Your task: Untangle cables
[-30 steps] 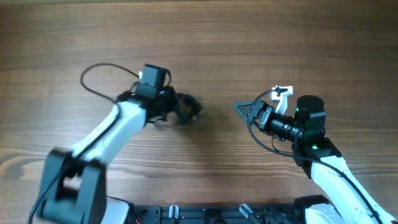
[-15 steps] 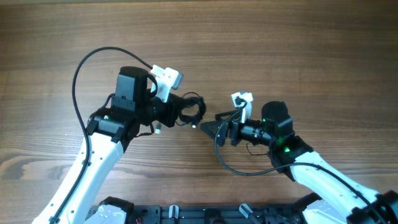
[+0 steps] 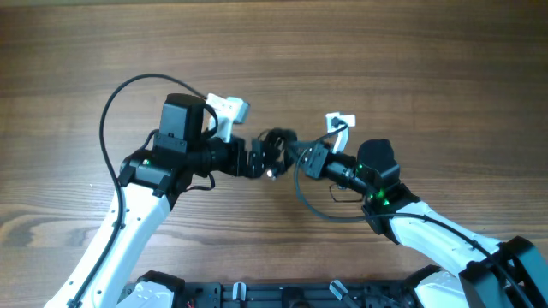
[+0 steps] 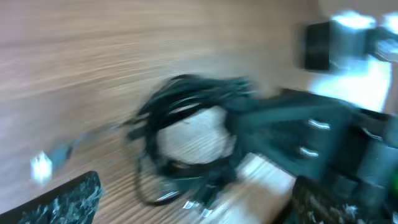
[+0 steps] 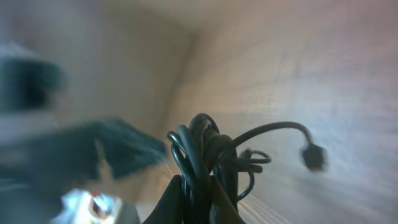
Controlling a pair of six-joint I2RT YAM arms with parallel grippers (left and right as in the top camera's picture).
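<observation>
The cables [image 3: 276,142] are a small coil of thin black wires at the table's middle, between my two grippers. My right gripper [image 3: 293,151] is shut on them. In the right wrist view the cables [image 5: 202,152] stand up between the two dark fingers [image 5: 177,200], and one loose plug end [image 5: 314,155] hangs off to the right. My left gripper [image 3: 257,160] is open just left of the coil. In the left wrist view, its fingers [image 4: 68,199] stand wide apart either side of the cables [image 4: 186,134], with small metal plug ends [image 4: 199,204] low in the bundle.
Bare wooden table [image 3: 411,68] lies all round. The left arm's thick black cable [image 3: 111,103] arcs out at the back left. The right arm's own cable [image 3: 312,205] loops toward the front. A black rail [image 3: 274,295] runs along the near edge.
The left gripper has opened and let go of the coil. The right gripper has moved left and up and shut on it.
</observation>
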